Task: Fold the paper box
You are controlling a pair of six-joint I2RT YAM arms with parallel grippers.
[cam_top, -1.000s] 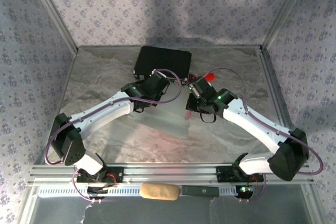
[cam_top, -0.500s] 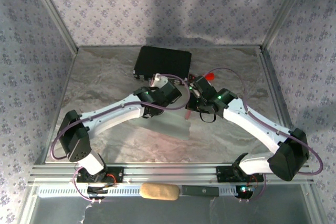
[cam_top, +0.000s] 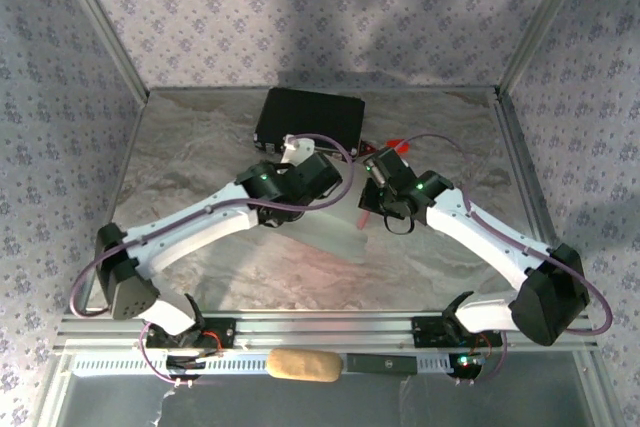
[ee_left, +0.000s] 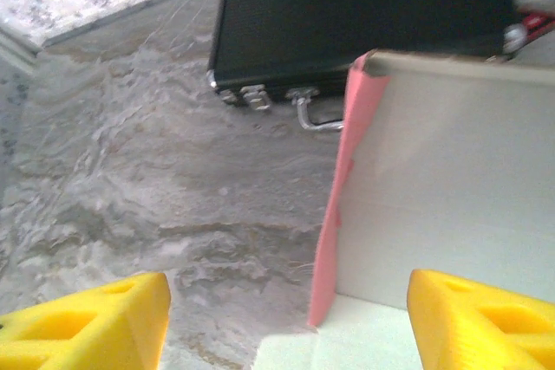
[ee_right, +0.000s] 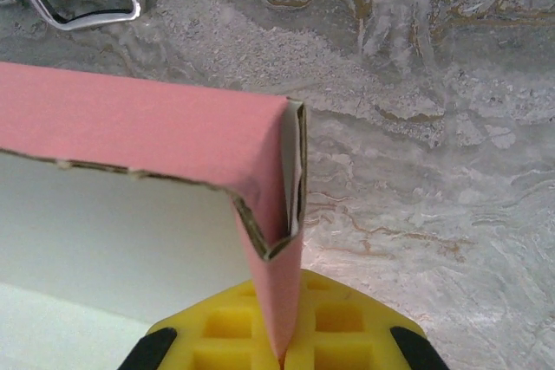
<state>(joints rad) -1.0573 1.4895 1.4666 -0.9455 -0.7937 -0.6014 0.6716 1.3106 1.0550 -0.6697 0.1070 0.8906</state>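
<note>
Left end effector point(ee_left: 286, 327) newly spread, empty | right end effector point(ee_right: 282, 340) clamps pink paper box point(ee_right: 130, 127) wall

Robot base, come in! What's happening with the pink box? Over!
Left gripper open, holding nothing. Right gripper shut on box edge. Box partly folded, walls up. Black case behind it.

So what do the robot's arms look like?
Both arms have white tubes with chunky black joints. A purple cable loops along each one, little green lights glow near the wrists, and the fingers are bright yellow.
</note>
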